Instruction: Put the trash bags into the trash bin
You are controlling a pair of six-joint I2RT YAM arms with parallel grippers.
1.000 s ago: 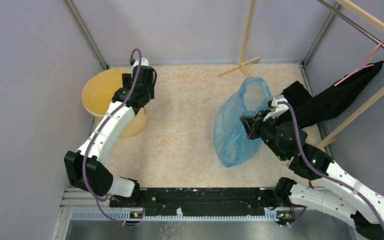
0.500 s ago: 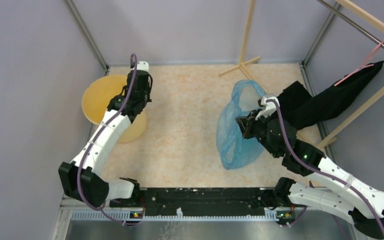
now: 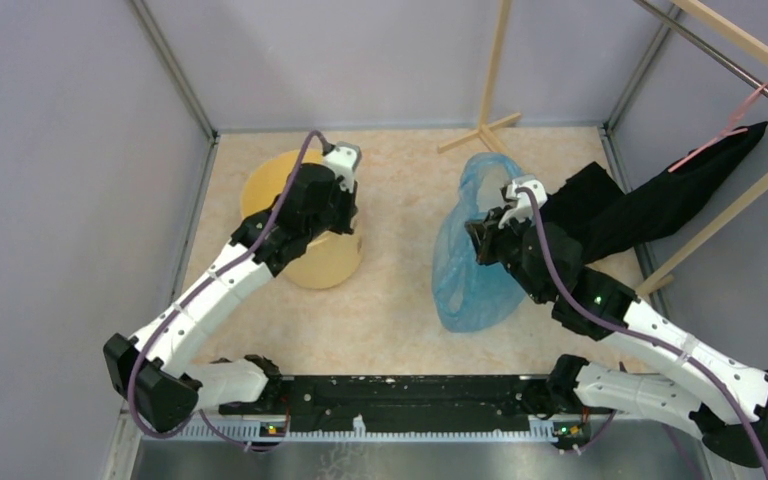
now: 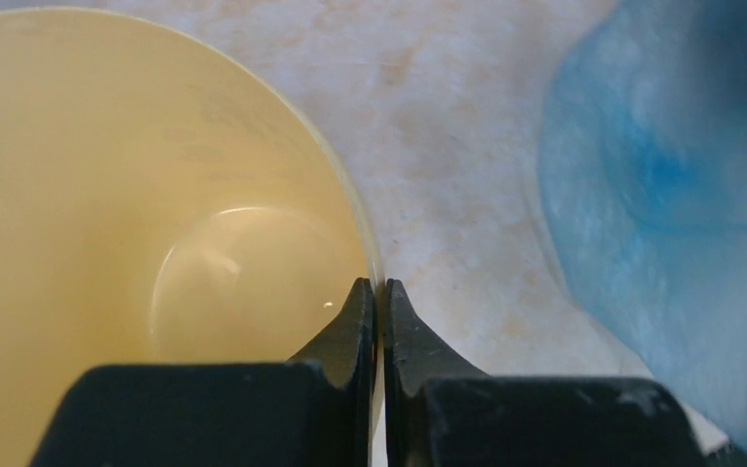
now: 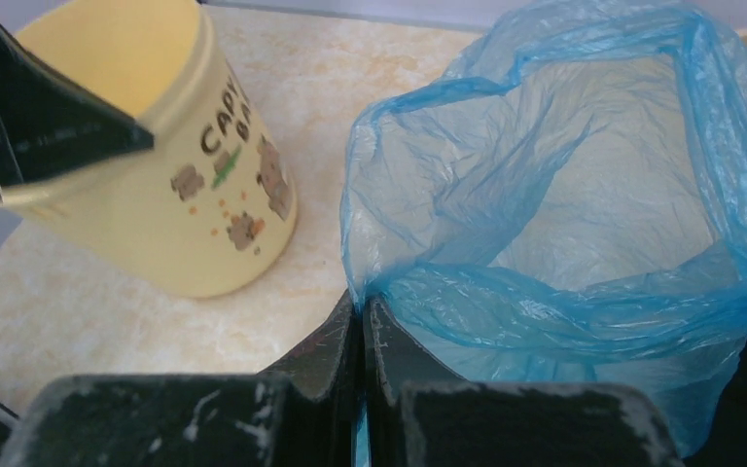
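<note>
Holding the trash bin point(image 3: 328, 262) and the blue trash bag point(image 3: 465, 295), near each other on the table point(image 3: 390, 310), not touching.
Pinching the bin's rim with the left gripper point(image 4: 377, 292), nipping the bag's open edge with the right gripper point(image 5: 362, 313). On the bin's side, "CAP" over "BA", with small brown animal pictures.

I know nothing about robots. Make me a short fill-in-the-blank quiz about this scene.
The left gripper is clamped on the trash bin's ____.
The right gripper pinches the edge of the light-____ trash bag.
The black cloth lies on the robot's ____ side.
Missing words: rim; blue; right.
</note>
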